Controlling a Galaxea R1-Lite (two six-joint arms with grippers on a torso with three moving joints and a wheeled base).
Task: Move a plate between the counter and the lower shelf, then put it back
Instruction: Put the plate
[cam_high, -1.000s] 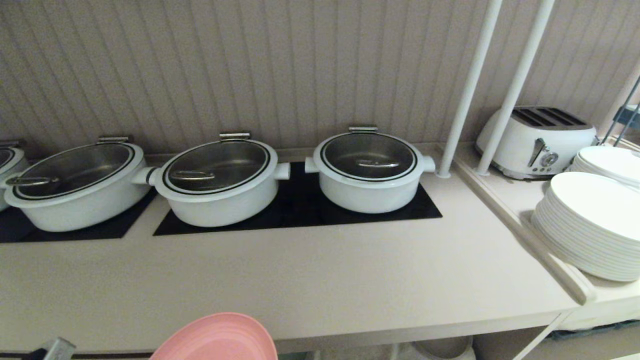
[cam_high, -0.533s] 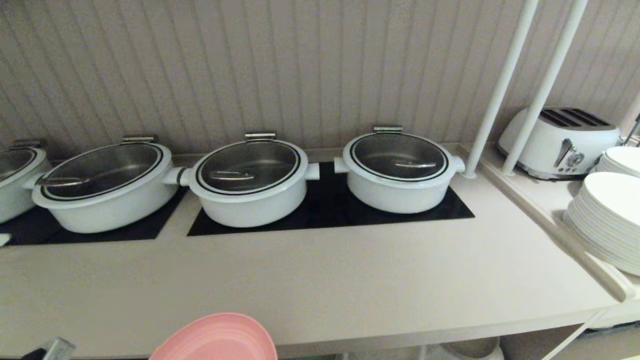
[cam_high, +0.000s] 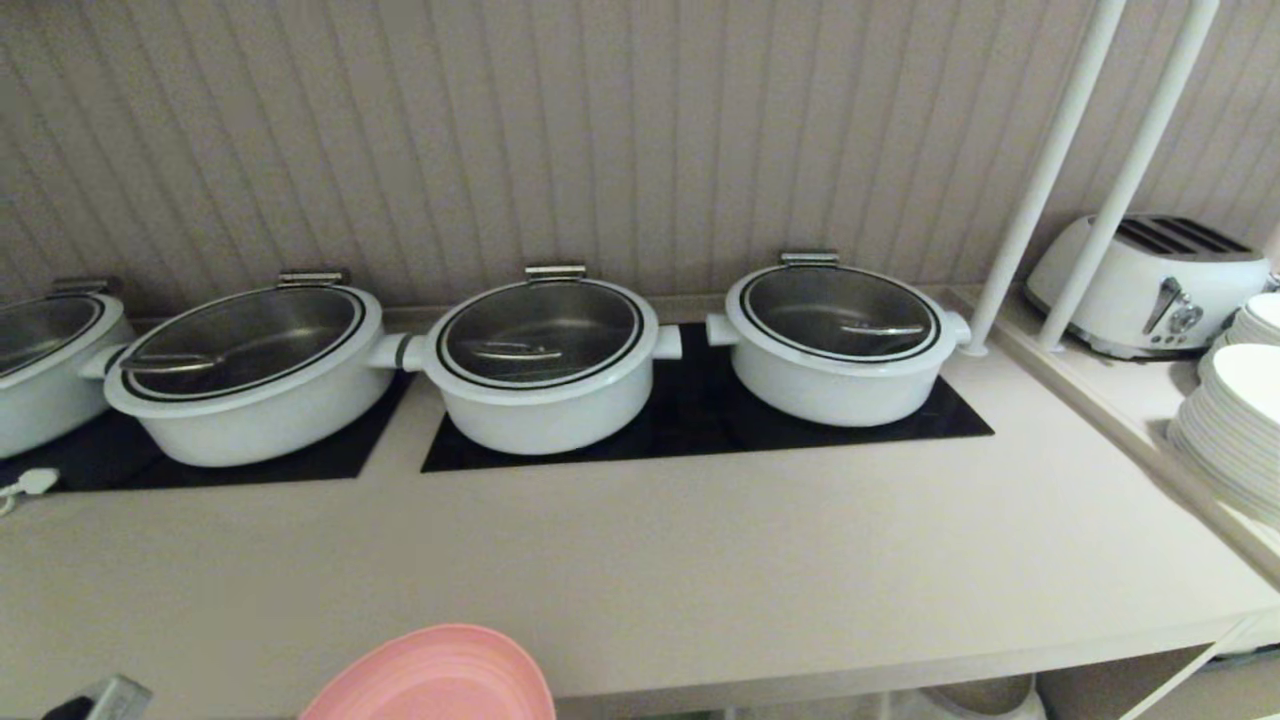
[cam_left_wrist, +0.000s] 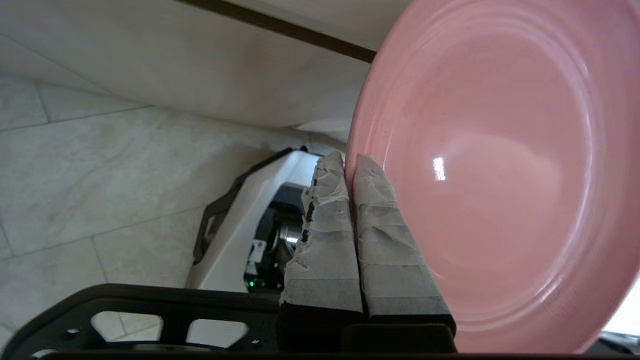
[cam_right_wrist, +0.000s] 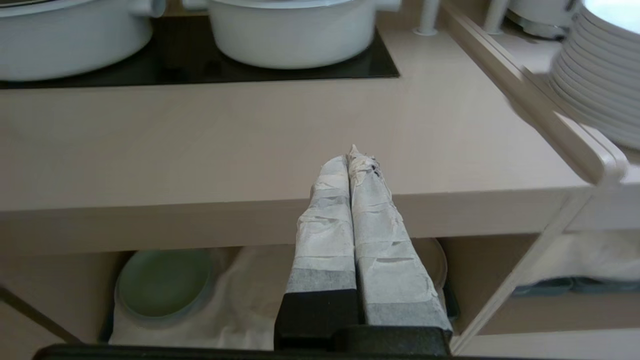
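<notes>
- Two taped fingers (cam_left_wrist: 385, 235) of my left end effector (cam_left_wrist: 350, 162) pinch the rim of the pink plate (cam_left_wrist: 500, 170), held off the counter (cam_high: 700, 560) at its front edge (below the white pots (cam_high: 545, 365)).
- My right end effector (cam_right_wrist: 352, 155) hangs empty, fingers pressed together, before the lower shelf (cam_right_wrist: 240, 295), where a green plate (cam_right_wrist: 162, 282) lies.

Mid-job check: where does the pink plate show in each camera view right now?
Head view: pink plate at the bottom edge, in front of the counter.
Left wrist view: it fills one side, rim pinched by the left gripper.
Right wrist view: not in it.
Shared landmark: the counter, also in the right wrist view.
</notes>
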